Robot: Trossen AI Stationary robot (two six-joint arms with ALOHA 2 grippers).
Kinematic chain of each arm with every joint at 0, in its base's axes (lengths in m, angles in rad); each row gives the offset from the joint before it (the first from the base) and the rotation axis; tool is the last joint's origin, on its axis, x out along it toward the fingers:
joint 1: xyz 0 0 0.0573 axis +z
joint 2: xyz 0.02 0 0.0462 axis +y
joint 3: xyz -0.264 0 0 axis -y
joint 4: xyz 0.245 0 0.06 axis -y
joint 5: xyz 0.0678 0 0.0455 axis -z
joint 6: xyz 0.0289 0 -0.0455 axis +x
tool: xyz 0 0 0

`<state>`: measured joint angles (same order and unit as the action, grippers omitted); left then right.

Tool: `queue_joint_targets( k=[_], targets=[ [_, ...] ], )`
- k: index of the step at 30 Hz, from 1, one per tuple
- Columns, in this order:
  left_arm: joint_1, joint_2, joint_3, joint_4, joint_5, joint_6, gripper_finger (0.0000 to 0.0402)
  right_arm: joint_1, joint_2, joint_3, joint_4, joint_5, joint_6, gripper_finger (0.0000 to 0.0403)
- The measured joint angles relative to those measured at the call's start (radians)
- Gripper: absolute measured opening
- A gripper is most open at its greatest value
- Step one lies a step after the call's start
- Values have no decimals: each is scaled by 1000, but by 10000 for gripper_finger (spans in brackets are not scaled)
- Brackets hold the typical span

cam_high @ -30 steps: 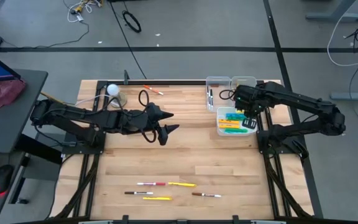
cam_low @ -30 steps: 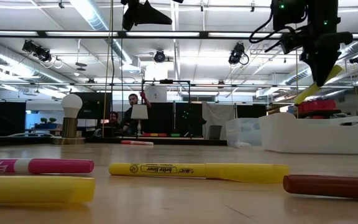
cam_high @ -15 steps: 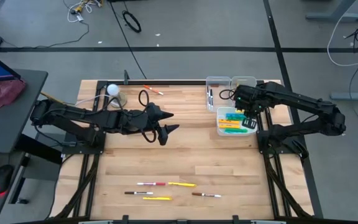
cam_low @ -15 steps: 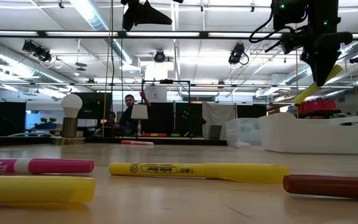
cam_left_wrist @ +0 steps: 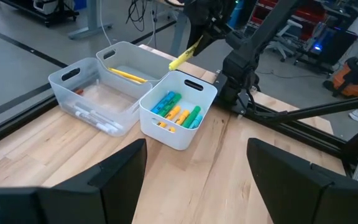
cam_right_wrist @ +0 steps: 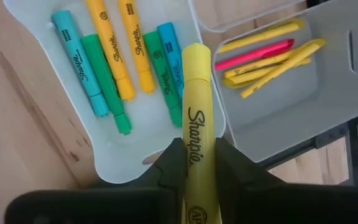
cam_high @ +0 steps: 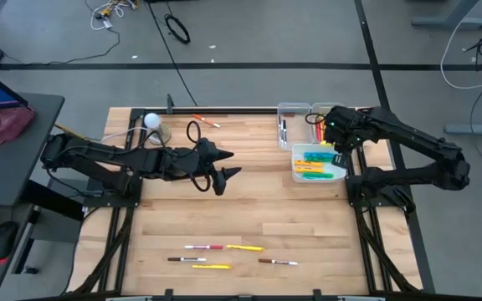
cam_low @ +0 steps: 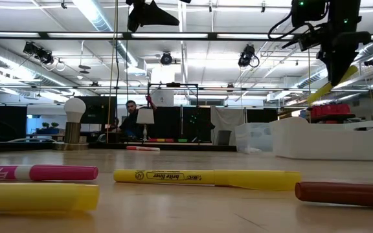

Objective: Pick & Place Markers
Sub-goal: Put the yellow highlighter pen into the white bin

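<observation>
Right hand (cam_right_wrist: 194, 163) is clamped on one yellow highlighter (cam_right_wrist: 196, 118), up over the bins at two o'clock; left hand (cam_high: 224, 165) hangs mid-bench, fingers apart; five markers (cam_high: 224, 247) lie at six o'clock — one (cam_high: 207, 122) at twelve.

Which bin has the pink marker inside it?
The far clear bin beside the highlighter bin: it holds one pink marker among thin yellow ones. The other has only blue, green and yellow.

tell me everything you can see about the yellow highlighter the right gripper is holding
The yellow highlighter is a thick, smooth plastic pen with black Sharpie lettering along its barrel. The right gripper is shut on it, dark fingers pinching both sides. It hangs tilted in the air above the bins, touching nothing else, over the wall between the highlighter bin and the neighbouring bin.
</observation>
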<state>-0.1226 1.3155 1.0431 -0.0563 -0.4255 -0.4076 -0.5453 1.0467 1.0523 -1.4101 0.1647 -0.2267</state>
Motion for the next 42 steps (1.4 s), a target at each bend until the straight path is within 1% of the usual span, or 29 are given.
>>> queue_joint_targets(
  k=[4,8,10,13,16,21,27,31,36,39,42],
  targets=[
    [0,0,0,0,0,0,282,-41,-21,0,-1,-38,-2,53],
    [0,0,0,0,0,0,282,-57,-21,-3,2,-81,-29,52],
    [0,0,0,0,0,0,282,-56,-22,-28,9,-103,-53,52],
    [0,0,0,0,0,0,282,-56,-21,-107,26,-137,-62,52],
    [0,0,0,0,0,0,282,-56,-20,-199,102,-140,-26,52],
    [0,0,0,0,0,0,282,-56,-15,-309,263,-204,-35,53],
    [0,0,0,0,0,0,282,-55,33,-317,376,-210,-106,53],
    [0,0,0,0,0,0,282,-55,91,-317,459,-210,-129,56],
    [0,0,0,0,0,0,282,-55,193,-317,526,-200,-139,78],
    [0,0,0,0,0,0,282,-55,241,-317,540,-200,-128,102],
    [0,0,0,0,0,0,282,-55,260,-317,535,-200,-86,132]
  ],
)
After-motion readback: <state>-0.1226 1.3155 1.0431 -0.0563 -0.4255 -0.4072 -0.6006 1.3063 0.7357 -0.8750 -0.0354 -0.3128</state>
